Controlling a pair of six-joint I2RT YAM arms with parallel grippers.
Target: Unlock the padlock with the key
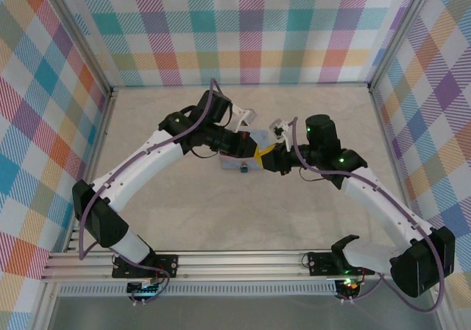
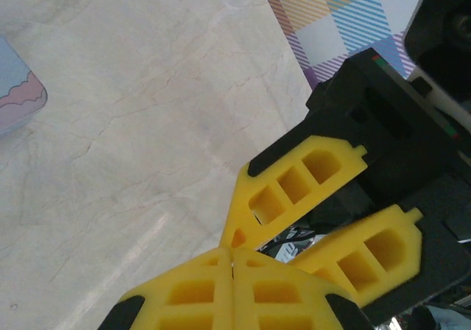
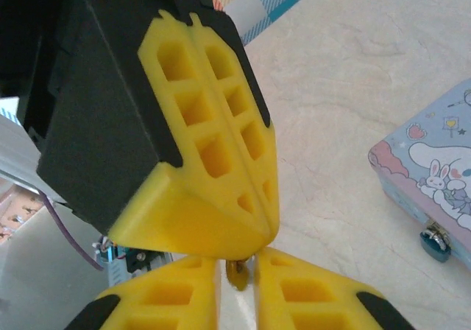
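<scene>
- Left tool (image 3: 259, 238) is pressed shut, with a small brownish piece (image 3: 237, 274) at its tips.
- Right tool (image 3: 237, 264) stands narrowly apart around that piece.
- Padlock (image 3: 434, 241) hangs on the box (image 3: 434, 168), front middle.

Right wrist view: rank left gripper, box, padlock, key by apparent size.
1. left gripper, inflated by nearness
2. box, cut off by the frame edge
3-4. padlock and key look alike; the key is partly hidden, so unranked
</scene>
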